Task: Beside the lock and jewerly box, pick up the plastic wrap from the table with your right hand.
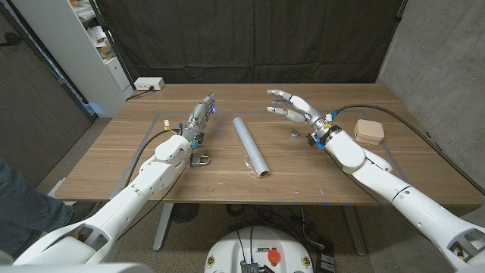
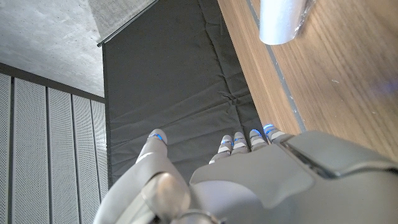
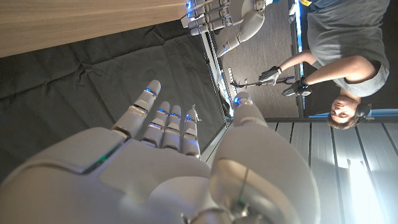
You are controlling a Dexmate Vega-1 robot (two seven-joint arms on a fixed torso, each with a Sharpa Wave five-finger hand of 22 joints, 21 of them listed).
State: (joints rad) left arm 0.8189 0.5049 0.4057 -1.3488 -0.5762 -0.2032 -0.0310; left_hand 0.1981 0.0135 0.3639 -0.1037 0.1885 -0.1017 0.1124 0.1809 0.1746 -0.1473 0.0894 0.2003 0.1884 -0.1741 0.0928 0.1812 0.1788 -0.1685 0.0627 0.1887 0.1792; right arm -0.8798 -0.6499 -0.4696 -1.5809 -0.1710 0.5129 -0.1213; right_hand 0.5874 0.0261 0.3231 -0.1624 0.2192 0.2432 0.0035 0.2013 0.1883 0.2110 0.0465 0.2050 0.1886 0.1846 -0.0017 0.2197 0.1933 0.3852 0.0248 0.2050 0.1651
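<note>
The plastic wrap roll (image 1: 251, 145) is a long grey tube lying on the table's middle, its near end towards me; one end (image 2: 283, 20) shows in the left wrist view. My right hand (image 1: 292, 105) hovers open above the table, right of the roll's far end, fingers spread and holding nothing (image 3: 163, 127). A padlock (image 1: 200, 158) lies left of the roll, close by my left wrist. The tan jewelry box (image 1: 370, 132) sits at the right, behind my right forearm. My left hand (image 1: 199, 117) stands left of the roll with straight fingers, holding nothing (image 2: 249, 168).
A small round metal disc (image 1: 295, 135) lies between the roll and my right wrist. A white power strip (image 1: 148, 84) sits on the table's far left corner. In the right wrist view a person (image 3: 336, 56) stands wearing gloves. Black curtain behind the table.
</note>
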